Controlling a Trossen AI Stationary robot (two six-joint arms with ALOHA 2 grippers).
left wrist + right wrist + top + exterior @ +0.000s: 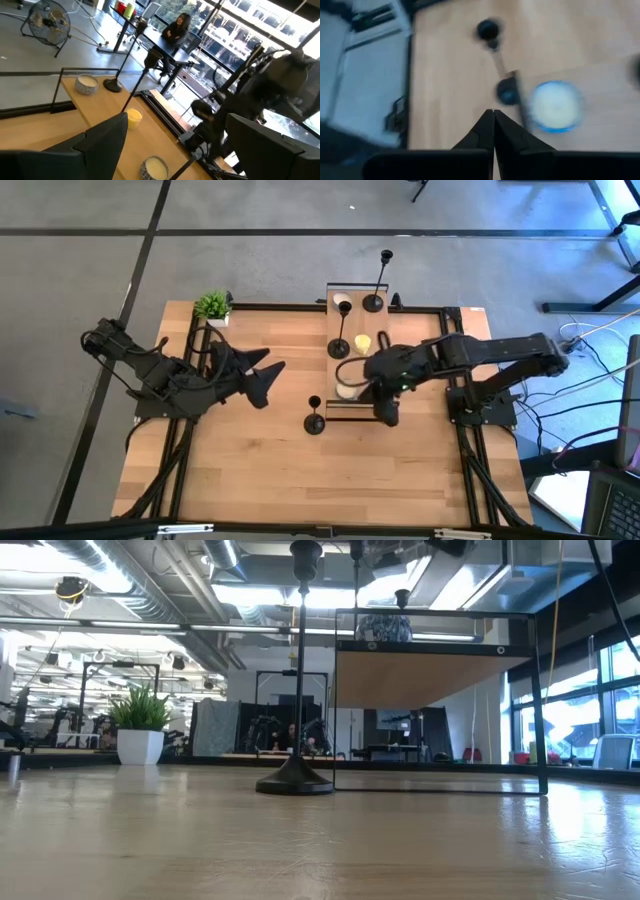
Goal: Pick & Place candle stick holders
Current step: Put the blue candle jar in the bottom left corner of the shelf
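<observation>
High view, right gripper (387, 415): I am hovering it pinched shut and empty, so nothing is held.
Short holder (314, 420): standing alone on table (250, 470), just beside shelf (345, 405).
Tall holders (378, 280): standing on shelf.
Left gripper (262, 380): waiting, spread open.

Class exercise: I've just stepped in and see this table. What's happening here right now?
A two-armed robot is working near black candle stick holders. One holder stands on the bare table beside a small raised shelf; two more stand on the shelf with small candles. The right pincer is over the shelf's near end, shut and holding nothing. The left pincer waits over the table's left half, near a potted plant.
</observation>
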